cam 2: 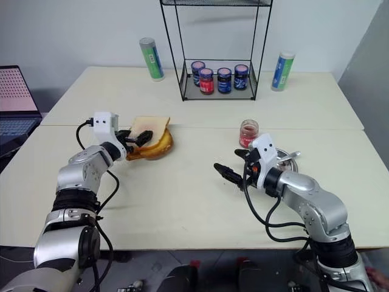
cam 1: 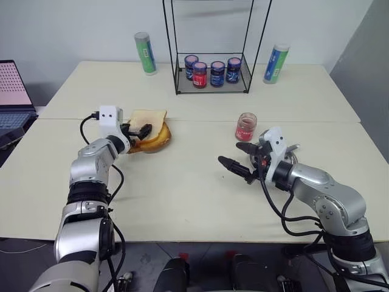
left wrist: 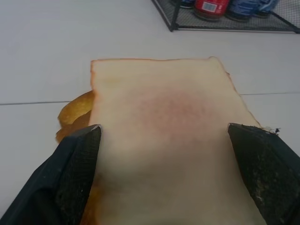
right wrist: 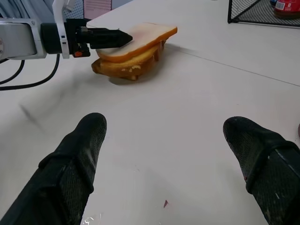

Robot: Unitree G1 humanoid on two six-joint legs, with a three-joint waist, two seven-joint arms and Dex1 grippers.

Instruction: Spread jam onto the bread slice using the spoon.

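The bread slice [cam 1: 149,115], pale with a faint reddish smear, lies on top of thicker toasted slices [cam 1: 157,143] at the table's left middle. My left gripper [cam 1: 144,131] is open at its near edge, one black finger [left wrist: 79,159] on each side of the slice [left wrist: 164,93]. The jam jar [cam 1: 246,126], clear glass with red spread, stands right of centre. My right gripper [cam 1: 231,153] hovers open and empty in front of the jar, pointing left toward the bread. Behind its wrist sits a steel dish [cam 2: 287,163], mostly hidden, with the spoon's handle [cam 2: 295,156] sticking out.
At the back centre a black wire rack [cam 1: 213,85] holds several dark-lidded jars. Two upright tubes [cam 1: 146,53] [cam 1: 275,63] flank it. A laptop [cam 1: 12,91] sits off the table's left edge. Bare tabletop [cam 1: 188,176] lies between the two grippers.
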